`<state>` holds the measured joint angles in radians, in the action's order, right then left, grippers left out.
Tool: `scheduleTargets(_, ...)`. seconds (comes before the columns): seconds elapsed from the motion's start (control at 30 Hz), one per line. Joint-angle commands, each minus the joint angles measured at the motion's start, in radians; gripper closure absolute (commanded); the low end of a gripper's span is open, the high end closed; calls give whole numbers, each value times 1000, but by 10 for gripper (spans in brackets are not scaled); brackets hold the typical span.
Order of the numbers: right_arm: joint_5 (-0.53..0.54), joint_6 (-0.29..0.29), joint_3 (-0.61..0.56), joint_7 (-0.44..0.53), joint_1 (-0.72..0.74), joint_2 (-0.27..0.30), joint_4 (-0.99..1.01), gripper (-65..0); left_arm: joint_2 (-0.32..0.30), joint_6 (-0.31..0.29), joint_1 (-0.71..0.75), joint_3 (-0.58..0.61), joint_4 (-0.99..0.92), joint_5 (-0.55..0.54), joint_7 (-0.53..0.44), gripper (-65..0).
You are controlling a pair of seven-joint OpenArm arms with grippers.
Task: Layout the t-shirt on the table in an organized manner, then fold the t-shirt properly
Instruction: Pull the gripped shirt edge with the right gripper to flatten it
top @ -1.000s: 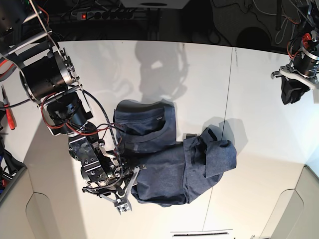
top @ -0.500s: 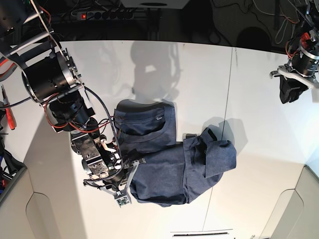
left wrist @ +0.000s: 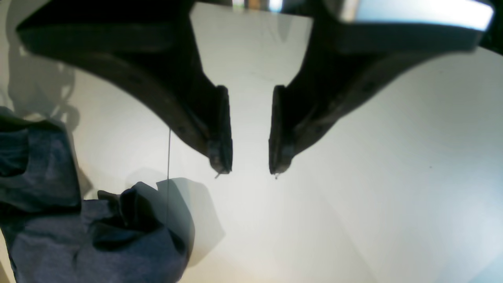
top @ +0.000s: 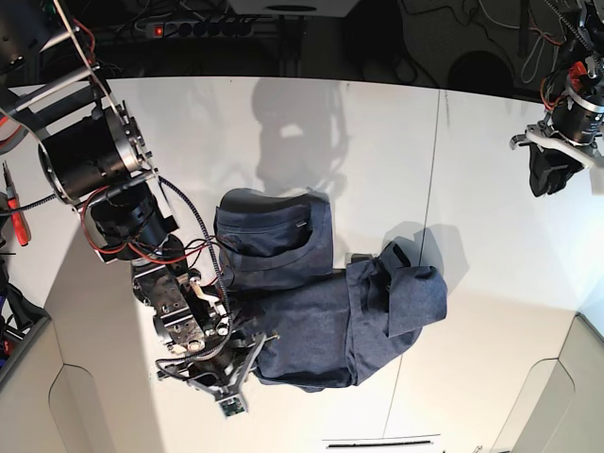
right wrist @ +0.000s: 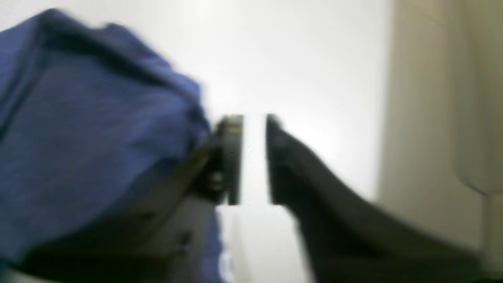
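The navy t-shirt (top: 321,302) lies crumpled in the middle of the white table (top: 377,142), one part bunched in a fold at its right end. My right gripper (top: 247,359) sits at the shirt's near-left hem. In the blurred right wrist view its jaws (right wrist: 251,159) stand a narrow gap apart with only table between them, and blue cloth (right wrist: 86,133) drapes against the outside of the left finger. My left gripper (top: 545,181) hangs at the far right, well away from the shirt. It is open (left wrist: 250,169) over bare table (left wrist: 353,177), with the shirt (left wrist: 59,236) at lower left.
A thin dark seam (top: 439,189) runs across the table right of the shirt. Cables and a power strip (top: 189,28) lie beyond the far edge. A red-handled tool (top: 14,217) hangs at the left. A beige panel (right wrist: 432,118) borders the table near my right gripper.
My right gripper has shifted a little along the shirt's near-left hem, toward the table's front. The shirt's outline and my left arm have not visibly moved.
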<state>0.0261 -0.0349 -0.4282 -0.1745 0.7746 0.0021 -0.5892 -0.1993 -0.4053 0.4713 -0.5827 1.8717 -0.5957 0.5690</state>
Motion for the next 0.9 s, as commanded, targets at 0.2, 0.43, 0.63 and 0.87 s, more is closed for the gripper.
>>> scheduleTargets(0.2,-3,43,3,100,-49,-31,-12,-206,-11,-11,-17,-5,17,-14,-26,-198)
scheduleTargets(0.43,-11,94,3,153,-68,-47,49,-206,-12,-11,-25,-5,17,-14,-25,-198)
scheduleTargets(0.63,-18,189,4,182,-52,-46,77,-206,-12,-11,-25,-5,17,-14,-25,-198)
scheduleTargets(0.87,-9,186,4,182,-53,-47,100,-206,-11,-11,-25,-5,17,-14,-25,-198)
